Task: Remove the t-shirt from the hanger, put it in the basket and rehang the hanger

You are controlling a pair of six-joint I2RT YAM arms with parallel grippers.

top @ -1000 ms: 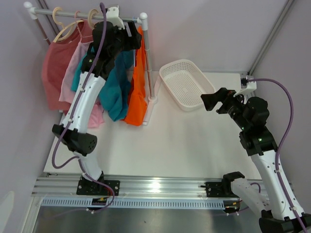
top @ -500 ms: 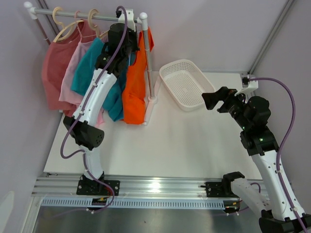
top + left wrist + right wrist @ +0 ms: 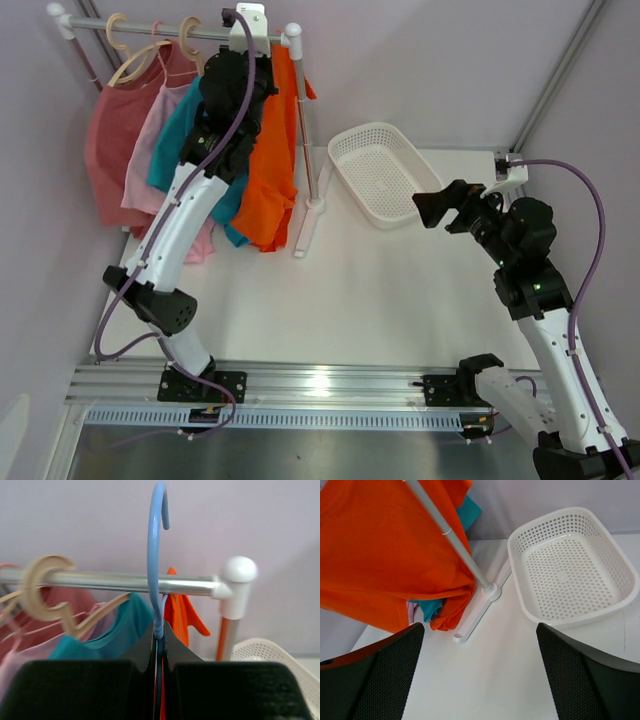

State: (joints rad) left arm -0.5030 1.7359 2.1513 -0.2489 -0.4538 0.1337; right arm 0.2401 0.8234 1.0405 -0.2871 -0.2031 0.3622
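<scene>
The orange t-shirt point(image 3: 270, 160) hangs on a blue hanger point(image 3: 155, 555) at the right end of the clothes rail point(image 3: 125, 582). My left gripper point(image 3: 159, 630) is shut on the hanger's neck just below the hook, and the hook's curve reaches above the rail in the left wrist view. From above, the left gripper point(image 3: 238, 70) is up at the rail with the shirt draped below and to its right. The shirt point(image 3: 385, 545) also fills the upper left of the right wrist view. My right gripper point(image 3: 432, 208) hovers open over the table point(image 3: 485, 680), holding nothing.
Teal point(image 3: 185, 130) and red point(image 3: 108, 140) shirts hang on beige hangers point(image 3: 50, 587), and a pink one on a pink hanger, to the left. The rack's post point(image 3: 455, 542) and base foot point(image 3: 305, 225) stand beside the orange shirt. A white perforated basket point(image 3: 385, 175) sits behind and right of the rack.
My left gripper has closed on the blue hanger's neck. The orange shirt has swung left and spread out away from the rack post. The right arm has not moved.
</scene>
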